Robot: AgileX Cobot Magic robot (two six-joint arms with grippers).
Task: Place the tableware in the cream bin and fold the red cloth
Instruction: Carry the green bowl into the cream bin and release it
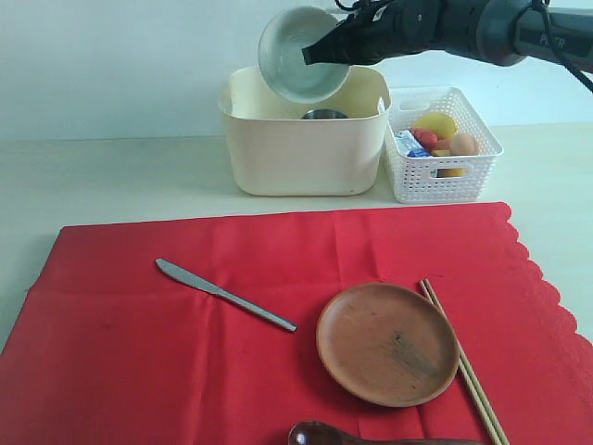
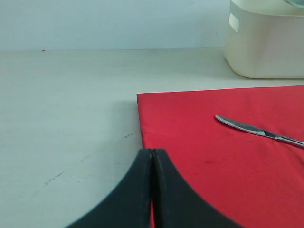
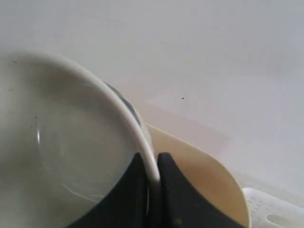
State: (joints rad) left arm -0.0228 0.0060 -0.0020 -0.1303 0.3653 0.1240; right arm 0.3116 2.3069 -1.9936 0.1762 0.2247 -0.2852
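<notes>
My right gripper [image 1: 315, 51] is shut on the rim of the pale bowl [image 1: 298, 54], holding it tilted above the cream bin [image 1: 296, 153]. In the right wrist view the bowl [image 3: 61, 142] is pinched between the right gripper [image 3: 152, 161] jaws. A steel cup [image 1: 323, 114] sits inside the bin. On the red cloth [image 1: 139, 352] lie the metal knife [image 1: 222, 294], the brown plate [image 1: 386, 343], the chopsticks [image 1: 463, 366] and a dark spoon [image 1: 320, 434]. My left gripper [image 2: 152, 154] is shut and empty over the red cloth's [image 2: 228, 152] corner, with the knife [image 2: 259, 131] and the bin [image 2: 266, 42] farther off.
A white lattice basket [image 1: 443, 176] with foods and a milk carton stands right of the bin. The pale table [image 1: 111, 176] surrounds the cloth. The cloth's scalloped edge runs along the right side.
</notes>
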